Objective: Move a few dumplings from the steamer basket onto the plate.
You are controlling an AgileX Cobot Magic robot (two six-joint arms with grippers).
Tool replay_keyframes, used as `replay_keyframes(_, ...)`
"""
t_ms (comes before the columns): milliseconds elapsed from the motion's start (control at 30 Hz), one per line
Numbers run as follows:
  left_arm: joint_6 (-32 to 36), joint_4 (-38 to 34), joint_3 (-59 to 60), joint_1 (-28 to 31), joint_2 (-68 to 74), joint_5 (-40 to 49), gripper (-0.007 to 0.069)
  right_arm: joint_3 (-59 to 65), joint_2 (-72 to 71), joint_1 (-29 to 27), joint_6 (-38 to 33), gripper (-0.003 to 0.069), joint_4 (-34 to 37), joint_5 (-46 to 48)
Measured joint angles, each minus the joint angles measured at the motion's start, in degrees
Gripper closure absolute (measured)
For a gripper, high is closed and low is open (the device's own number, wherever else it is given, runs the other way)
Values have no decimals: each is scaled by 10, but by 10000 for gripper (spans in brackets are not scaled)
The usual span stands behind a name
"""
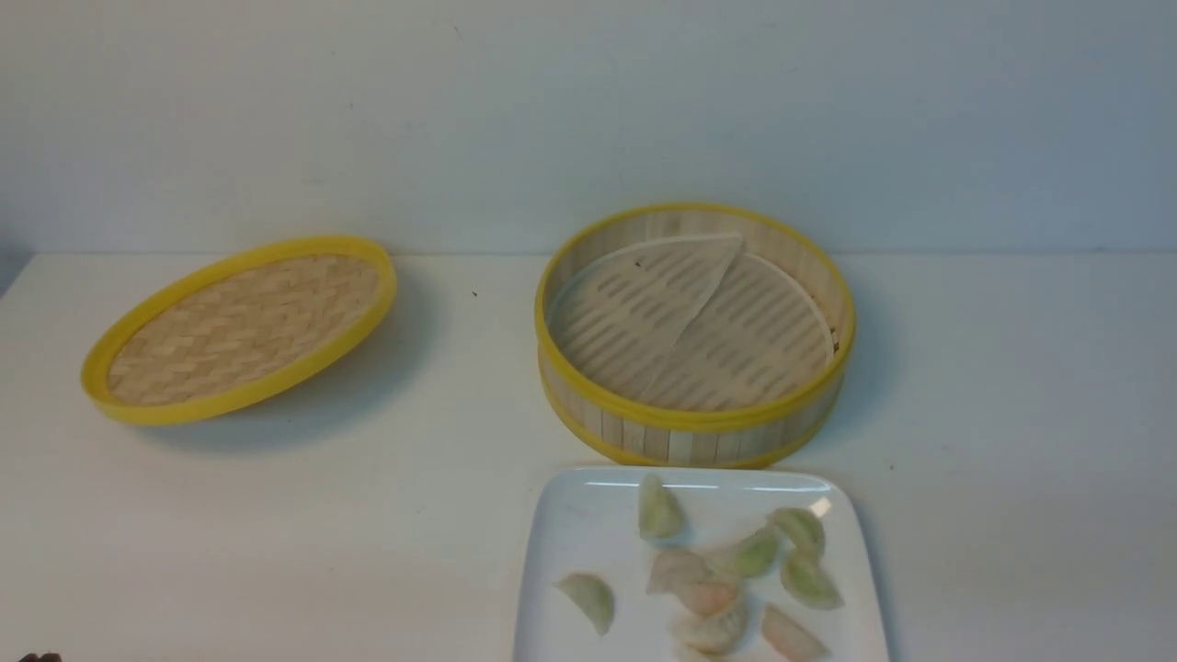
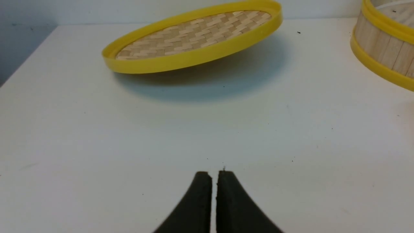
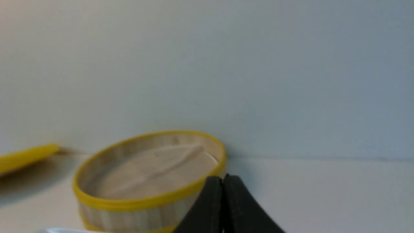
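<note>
The dumplings [image 1: 708,570] are lying on the plate [image 1: 570,552], the steamer basket [image 1: 694,336] ahead of both hands looking emptied; left hand [image 2: 214,176] and right hand [image 3: 223,179] are clenched, holding nothing, seemingly finished.

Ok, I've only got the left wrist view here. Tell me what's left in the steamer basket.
Observer: Front view shows the steamer basket holding only its folded paper liner; no dumplings in it.
Operator: Report where the dumplings are.
Observer: All the dumplings in view lie on the plate, just in front of the basket.
Operator: Give me the right hand.
Observer: The right hand is shut and empty, drawn back from the basket.
</note>
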Motion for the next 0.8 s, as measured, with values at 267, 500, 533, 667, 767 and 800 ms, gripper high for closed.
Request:
replay_keyframes(267, 0, 0, 0, 0, 0, 0, 617, 59, 1, -86, -2, 673, -15, 38)
replay_keyframes(500, 0, 0, 0, 0, 0, 0, 617, 59, 1, -92, -2, 673, -17, 39)
replay_keyframes(533, 0, 0, 0, 0, 0, 0, 617, 59, 1, -92, -2, 673, -17, 39)
replay_keyframes(667, 0, 0, 0, 0, 0, 0, 617, 59, 1, -92, -2, 673, -17, 39)
replay_keyframes(767, 0, 0, 0, 0, 0, 0, 617, 59, 1, -92, -2, 673, -17, 40)
replay_keyframes(800, 0, 0, 0, 0, 0, 0, 617, 59, 1, -92, -2, 673, -17, 40)
